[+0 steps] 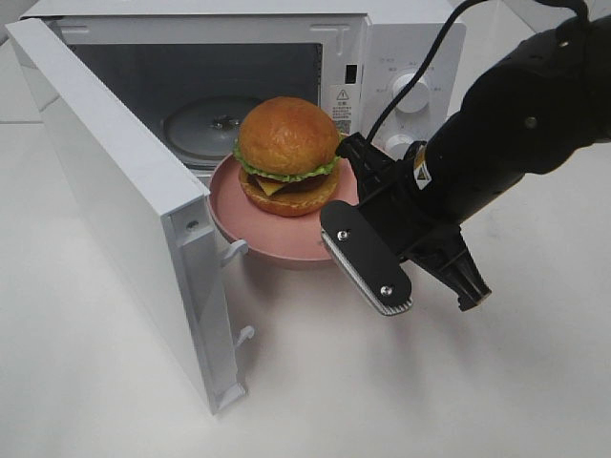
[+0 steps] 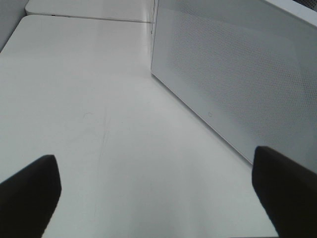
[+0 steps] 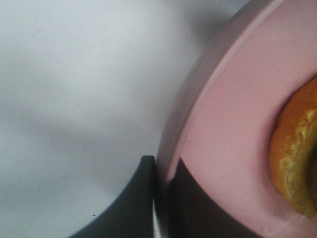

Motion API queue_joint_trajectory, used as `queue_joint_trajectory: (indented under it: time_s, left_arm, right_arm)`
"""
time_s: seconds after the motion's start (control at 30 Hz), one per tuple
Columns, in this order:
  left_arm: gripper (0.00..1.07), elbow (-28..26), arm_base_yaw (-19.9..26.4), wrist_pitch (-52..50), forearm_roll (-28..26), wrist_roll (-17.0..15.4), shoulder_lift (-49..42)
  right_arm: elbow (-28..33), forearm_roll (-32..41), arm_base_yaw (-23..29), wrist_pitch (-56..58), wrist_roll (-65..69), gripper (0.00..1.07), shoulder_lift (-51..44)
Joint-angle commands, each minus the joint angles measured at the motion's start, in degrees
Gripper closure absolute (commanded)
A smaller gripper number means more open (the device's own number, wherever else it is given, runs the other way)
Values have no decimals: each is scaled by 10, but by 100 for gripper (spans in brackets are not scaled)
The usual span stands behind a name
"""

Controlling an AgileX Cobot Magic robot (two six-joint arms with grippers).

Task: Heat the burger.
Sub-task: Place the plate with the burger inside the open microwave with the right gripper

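Observation:
The burger (image 1: pixel 286 153), with a golden-brown bun, lettuce and cheese, sits on a pink plate (image 1: pixel 248 229) at the mouth of the open microwave (image 1: pixel 401 57). The plate's far part is at the opening and its near part sticks out over the table. My right gripper (image 1: pixel 336 215) is shut on the plate's front-right rim. The right wrist view shows its fingers (image 3: pixel 141 203) clamped on the pink rim (image 3: pixel 233 124), with the burger's bun (image 3: pixel 297 158) at the edge. My left gripper (image 2: pixel 158 198) is open and empty, low over the table; it does not show in the exterior view.
The microwave door (image 1: pixel 115 191) stands swung out to the left of the plate. Its outer face (image 2: pixel 237 84) is close to my left gripper. A glass turntable (image 1: pixel 205 124) lies inside the microwave. The white table (image 1: pixel 382 382) stretches in front.

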Motion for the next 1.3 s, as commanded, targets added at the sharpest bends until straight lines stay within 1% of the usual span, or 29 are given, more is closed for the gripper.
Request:
queue_joint_trajectory:
  time_s: [0.03,0.2,0.23,0.43,0.47,0.93,1.27,1.3]
  left_arm:
    - [8,1,-1,-1,-2,-5,-9]
    - [8,1,-1,-1,-2,-5,-9]
    - [8,1,-1,-1,-2,-5,-9]
    - [8,1,-1,-1,-2,-5,-9]
    - [8,1,-1,-1,-2,-5,-9]
    - [8,1,-1,-1,-2,-5,-9]
    - [8,1,-1,-1,-2,-5,-9]
    - [8,1,-1,-1,-2,-5,-9]
  right_arm:
    - [-28,-3,-2,-23,13,107,7]
    - [-51,-3,-2,-17,13,107,26]
    - [-65,-3,-2,-7,13,107,35]
    - [-94,-3,-2,7,15,107,53]
    - [-107,-3,-2,9,20,107,60]
    - [-163,-3,-2,23,33,107,101]
    - [-215,7,-2,41,46,107,140]
    - [-227,10,-2,46,47,107,148]
